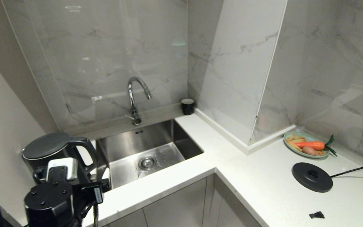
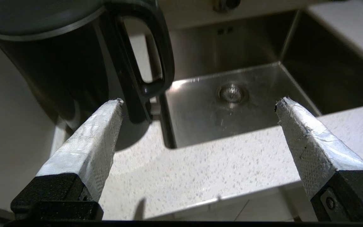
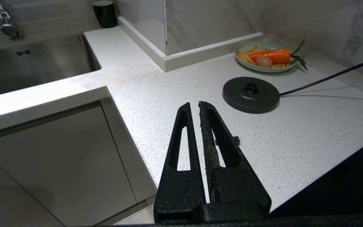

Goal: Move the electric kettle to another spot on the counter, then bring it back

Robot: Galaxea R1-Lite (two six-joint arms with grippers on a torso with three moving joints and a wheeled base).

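Note:
The electric kettle (image 1: 47,148), a tall glossy black jug with a flat lid, stands on the white speckled counter (image 1: 263,176) just left of the sink. Its loop handle (image 2: 156,63) points toward the sink. My left gripper (image 2: 198,102) hovers low over the counter's front edge, wide open and empty. One taped finger (image 2: 99,135) sits just in front of the kettle (image 2: 58,69), apart from the handle. In the head view my left arm (image 1: 55,195) partly covers the kettle's body. My right gripper (image 3: 194,103) is shut and empty, parked above the counter's right run.
The steel sink (image 1: 150,151) with its tap (image 1: 134,97) lies right of the kettle. A black cup (image 1: 187,106) stands in the corner. On the right run are the corded black base disc (image 1: 312,177), a plate of vegetables (image 1: 306,145) and a small black scrap (image 1: 317,215).

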